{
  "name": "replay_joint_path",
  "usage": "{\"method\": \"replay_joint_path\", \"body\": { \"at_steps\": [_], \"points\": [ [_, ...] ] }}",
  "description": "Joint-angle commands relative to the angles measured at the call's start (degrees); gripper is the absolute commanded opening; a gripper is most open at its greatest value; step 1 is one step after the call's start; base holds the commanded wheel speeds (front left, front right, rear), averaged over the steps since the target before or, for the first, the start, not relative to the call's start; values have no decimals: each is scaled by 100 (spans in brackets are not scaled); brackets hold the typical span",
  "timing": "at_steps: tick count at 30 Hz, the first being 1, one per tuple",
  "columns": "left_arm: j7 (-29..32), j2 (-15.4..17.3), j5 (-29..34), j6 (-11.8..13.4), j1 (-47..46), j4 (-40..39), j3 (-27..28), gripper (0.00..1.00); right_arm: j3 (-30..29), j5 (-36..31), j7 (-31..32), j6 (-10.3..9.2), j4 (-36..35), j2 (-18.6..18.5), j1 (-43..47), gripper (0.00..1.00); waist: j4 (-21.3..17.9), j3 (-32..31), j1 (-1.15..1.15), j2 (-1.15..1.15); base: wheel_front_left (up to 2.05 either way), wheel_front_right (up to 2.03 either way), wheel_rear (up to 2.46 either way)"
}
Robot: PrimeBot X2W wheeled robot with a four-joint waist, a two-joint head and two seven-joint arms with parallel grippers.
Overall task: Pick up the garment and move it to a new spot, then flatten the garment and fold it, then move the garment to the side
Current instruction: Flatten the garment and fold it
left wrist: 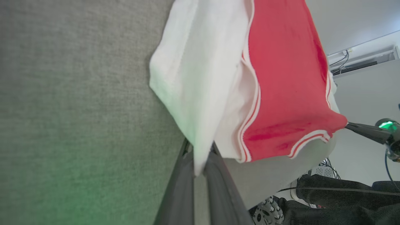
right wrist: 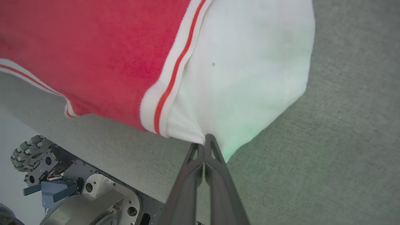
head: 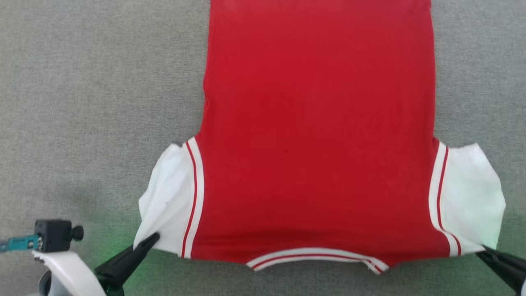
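Grey woven-cloth tabletop [head: 82,102]. On it lies a soft red T-shirt [head: 316,144] with white short sleeves and white-red-white striped trim, spread flat and smooth, body running up and off the top of the head view. The shoulders and a curved striped band [head: 316,255] lie at the near edge.

Left gripper [head: 154,237]: the long dark fingers are clamped together on the lower corner of the T-shirt's left white sleeve [head: 168,197]. In the left wrist view, white cloth is pinched between the two fingers of the left gripper [left wrist: 200,156]. The sleeve and red shoulder are drawn up off the tabletop, with the underside showing.

Right gripper [head: 483,248]: the fingers are pressed together on the lower corner of the right white sleeve [head: 468,193]. In the right wrist view the right gripper [right wrist: 205,143] nips a small fold of white cloth at the tips, and the sleeve fans out above. The left wrist view also shows it, at the far corner of the T-shirt [left wrist: 359,128], with a green light [left wrist: 387,125] behind it.

A green glow falls on the tabletop near both grippers. The near shoulder line hangs between the two grips, sagging slightly at its middle. The robot's wheeled base [right wrist: 78,190] sits below the tabletop edge.
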Motion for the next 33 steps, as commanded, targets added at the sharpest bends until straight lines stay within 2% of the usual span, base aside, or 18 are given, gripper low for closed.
{"method": "replay_joint_path", "body": {
  "at_steps": [1, 4, 8, 16, 25, 26, 27, 28, 29, 33],
  "points": [
    [-84, 70, -44, 17, 89, -61, 28, 0, -107, 17, 47, -30, -85, 22, 102, 0, 22, 13, 0, 0, 0, 0, 0],
    [-170, 16, -86, 39, 121, -173, 64, 0, -183, -12, 27, -30, -213, 121, 135, 0, 52, 31, 0, 0, 0, 0, 0],
    [-127, -263, -23, 45, -52, -156, 10, 0, -82, -139, 4, -30, -99, 108, -101, 0, 64, 50, 0, 0, 0, 0, 0],
    [30, -920, 31, 40, -388, 435, -98, 0, 648, -409, 2, -29, 596, 4, -527, 0, 83, 99, 0, 0, 0, 0, 0],
    [146, -1256, 73, 44, -525, 985, -229, 0, 1306, -473, -231, -17, 1133, -31, -865, 2, 19, 115, 0, 0, 0, 0, 0],
    [133, -1273, 73, 40, -522, 1011, -237, 0, 1335, -486, -280, -17, 1163, -39, -894, 15, 1, 111, 0, 0, 0, 0, 0],
    [122, -1289, 70, 38, -515, 1022, -242, 0, 1350, -507, -346, -17, 1170, -64, -931, 42, -12, 109, 0, 0, 0, 0, 0],
    [101, -1291, 64, 35, -494, 1028, -240, 0, 1353, -503, -424, -17, 1149, -70, -982, 95, -35, 108, 0, 0, 0, 0, 0],
    [93, -1295, 68, 33, -477, 1031, -242, 0, 1322, -490, -498, -18, 1123, -65, -1012, 100, -45, 103, 0, 0, 0, 0, 0],
    [-20, -1291, 71, 27, -405, 1002, -213, 0, 1169, -356, -522, -18, 852, -124, -1032, 100, -95, 111, 0, 0, 0, 0, 0]
  ]
}}
